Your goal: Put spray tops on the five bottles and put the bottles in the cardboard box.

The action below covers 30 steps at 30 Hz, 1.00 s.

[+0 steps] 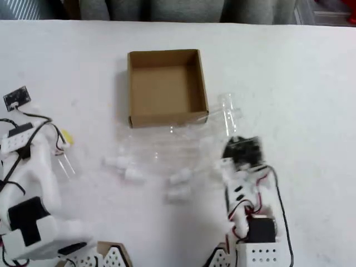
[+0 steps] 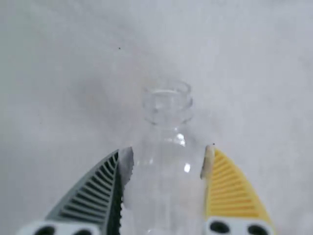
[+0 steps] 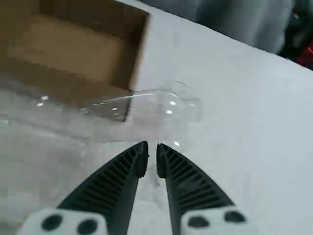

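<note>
place: looks like a robotics lab or a small workshop | table: plain white table (image 1: 300,72) | machines: a white left arm (image 1: 33,183) and a right arm (image 1: 250,228), with bare red and black wires (image 1: 253,207) | left wrist camera: small black board (image 1: 15,98) on a cable | behind: grey cloth-like shapes (image 1: 167,8), unclear

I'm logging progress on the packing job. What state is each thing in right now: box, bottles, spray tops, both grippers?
Cardboard box: open, nothing inside.
Left gripper: fingers closed on a clear bottle.
Gripped bottle: neck open, no spray top.
Right gripper: fingers shut, holding nothing.
Bottle by the box corner: lying on its side, no spray top.
Spray tops: loose on the table, not fitted.
</note>
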Tool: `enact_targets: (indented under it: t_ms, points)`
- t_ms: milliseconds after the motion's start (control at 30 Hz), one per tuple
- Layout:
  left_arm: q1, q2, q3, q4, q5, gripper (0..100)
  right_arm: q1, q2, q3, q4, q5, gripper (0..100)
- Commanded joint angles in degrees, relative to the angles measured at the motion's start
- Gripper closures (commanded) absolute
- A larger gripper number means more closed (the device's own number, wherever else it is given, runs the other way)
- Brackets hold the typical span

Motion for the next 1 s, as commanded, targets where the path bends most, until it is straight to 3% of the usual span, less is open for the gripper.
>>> enact_targets:
  t_ms: [0,267,633,767,867,967]
  points:
    - [-0.48,5.05,-8.18,1.41,0.26,98,-17.27,0.22,-6.33,6.02,5.36,98.1]
    - [-0.48,11.65,-15.65,6.68,0.26,98,-34.68,7.25,-12.13,7.08,5.45,98.1]
    - [-0.48,11.74,-15.82,6.51,0.26,98,-48.84,56.13,-35.60,2.68,5.45,98.1]
    - [-0.48,11.82,-15.91,6.42,0.26,98,-50.77,69.32,-39.91,0.75,6.07,98.1]
    - [-0.48,11.82,-15.91,6.42,0.26,98,-50.77,73.71,-42.73,3.47,12.48,97.8]
    - [-0.48,11.82,-15.91,6.33,0.26,98,-50.77,75.21,-45.19,4.35,13.80,92.2]
